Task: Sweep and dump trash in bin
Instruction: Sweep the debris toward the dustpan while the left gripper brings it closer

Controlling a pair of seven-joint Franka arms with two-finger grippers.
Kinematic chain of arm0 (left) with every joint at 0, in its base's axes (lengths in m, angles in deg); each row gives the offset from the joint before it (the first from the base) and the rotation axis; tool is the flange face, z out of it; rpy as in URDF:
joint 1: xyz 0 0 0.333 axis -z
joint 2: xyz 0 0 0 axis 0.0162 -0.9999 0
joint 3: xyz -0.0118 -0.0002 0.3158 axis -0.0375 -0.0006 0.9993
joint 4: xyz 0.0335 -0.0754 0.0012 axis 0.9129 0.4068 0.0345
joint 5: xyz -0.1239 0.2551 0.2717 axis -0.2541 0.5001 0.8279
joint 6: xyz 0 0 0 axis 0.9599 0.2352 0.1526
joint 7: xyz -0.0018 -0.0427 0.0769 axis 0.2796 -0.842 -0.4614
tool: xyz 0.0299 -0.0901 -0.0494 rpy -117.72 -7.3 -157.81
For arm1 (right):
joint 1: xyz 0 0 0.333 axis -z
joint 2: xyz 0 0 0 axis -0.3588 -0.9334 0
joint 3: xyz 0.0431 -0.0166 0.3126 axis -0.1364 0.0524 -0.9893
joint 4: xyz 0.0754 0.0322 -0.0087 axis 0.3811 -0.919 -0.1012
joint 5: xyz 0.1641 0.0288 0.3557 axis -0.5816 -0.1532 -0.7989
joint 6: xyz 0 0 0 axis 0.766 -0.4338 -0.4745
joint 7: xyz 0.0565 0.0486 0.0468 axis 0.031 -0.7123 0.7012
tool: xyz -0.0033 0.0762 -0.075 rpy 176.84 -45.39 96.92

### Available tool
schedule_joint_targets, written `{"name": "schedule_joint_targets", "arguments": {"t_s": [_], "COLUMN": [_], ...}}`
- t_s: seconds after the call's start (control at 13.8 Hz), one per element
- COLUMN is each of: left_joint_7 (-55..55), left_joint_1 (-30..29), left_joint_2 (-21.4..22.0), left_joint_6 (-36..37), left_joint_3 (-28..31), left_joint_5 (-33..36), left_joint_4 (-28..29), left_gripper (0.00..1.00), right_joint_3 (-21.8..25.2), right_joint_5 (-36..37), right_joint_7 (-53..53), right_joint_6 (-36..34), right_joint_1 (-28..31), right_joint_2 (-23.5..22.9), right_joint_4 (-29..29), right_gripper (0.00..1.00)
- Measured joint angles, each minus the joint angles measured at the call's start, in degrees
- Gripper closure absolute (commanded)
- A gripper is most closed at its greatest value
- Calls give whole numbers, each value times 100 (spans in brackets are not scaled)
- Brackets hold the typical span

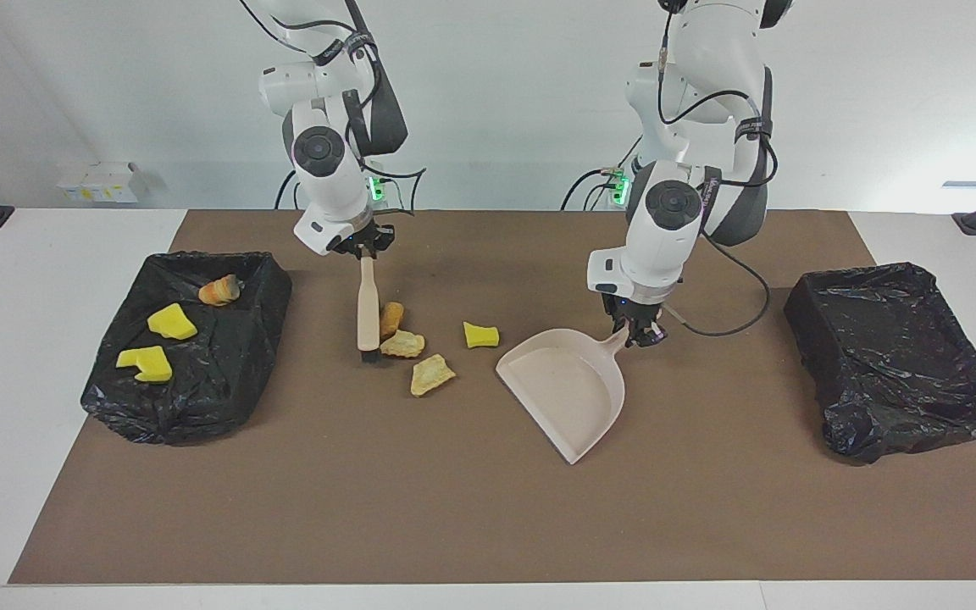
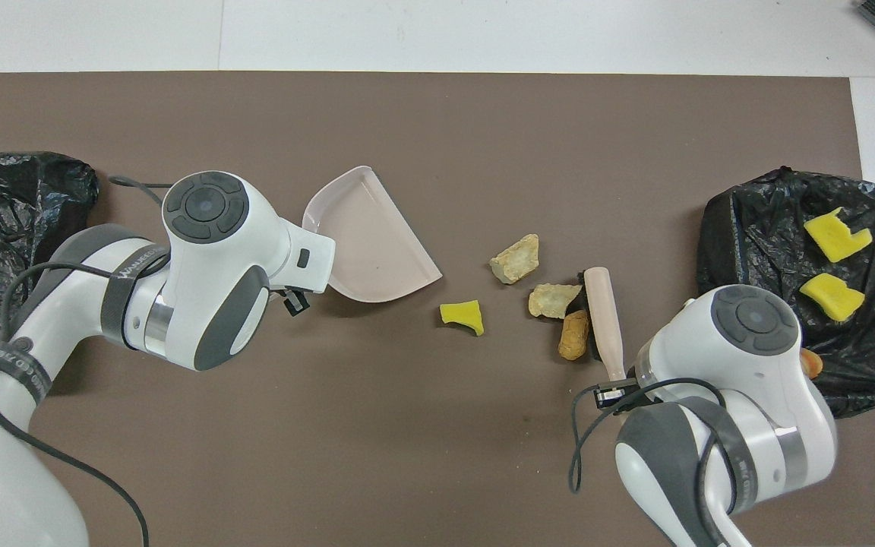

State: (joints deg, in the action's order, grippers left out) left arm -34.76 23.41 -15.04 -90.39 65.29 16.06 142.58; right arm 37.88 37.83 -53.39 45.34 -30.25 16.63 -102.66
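Near the middle of the mat, the brush stands at a slant with its black bristles down on the mat, its handle top pinched in the right gripper, whose fingers are pressed tight on it. Touching the brush on the side toward the left arm's end lie the brown lump and a tan bit; a 2nd tan bit lies close by, farther from the robots, and a yellow piece sits between this cluster and the dustpan.

The dustpan rests on the mat, its handle clamped in the left gripper, its open mouth turned toward the trash and away from the robots.

3 more pieces lie in the bin at the right arm's end — 2 yellow pieces and the striped pastry. A 2nd bin sits at the left arm's end.

From the facing view the pastry shows whole and both grips are plain; from overhead the right arm's wrist covers most of the pastry, leaving only an orange edge, and the left wrist hides the dustpan's handle. Overhead, though, the lump shows pressed against the bristles.

Both arms bend down steeply from their bases — wrists over the mat, forearms sloping toward each other.
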Motion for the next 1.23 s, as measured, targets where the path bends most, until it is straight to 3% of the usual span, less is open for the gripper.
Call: {"name": "schedule_joint_targets", "arguments": {"t_s": [0.22, 0.51, 0.87, 1.23], "left_joint_7": [1122, 2238, 2262, 1360], "left_joint_1": [-2, -166, -188, -16], "left_joint_2": [33, 44, 308, 773], "left_joint_6": [25, 162, 396, 273], "left_joint_3": [-10, 30, 16, -42], "left_joint_5": [107, 271, 444, 453], "left_joint_4": [29, 35, 252, 1016], "left_gripper": [100, 100, 100, 100], "right_joint_3": [56, 53, 33, -4], "right_joint_5": [0, -13, -82, -350], "right_joint_7": [0, -149, -487, -886], "right_joint_6": [-379, -83, 196, 413], "right_joint_1": [262, 346, 269, -87], "right_joint_2": [-98, -68, -57, -197], "right_joint_4": [312, 15, -151, -106], "right_gripper": [100, 100, 100, 100]}}
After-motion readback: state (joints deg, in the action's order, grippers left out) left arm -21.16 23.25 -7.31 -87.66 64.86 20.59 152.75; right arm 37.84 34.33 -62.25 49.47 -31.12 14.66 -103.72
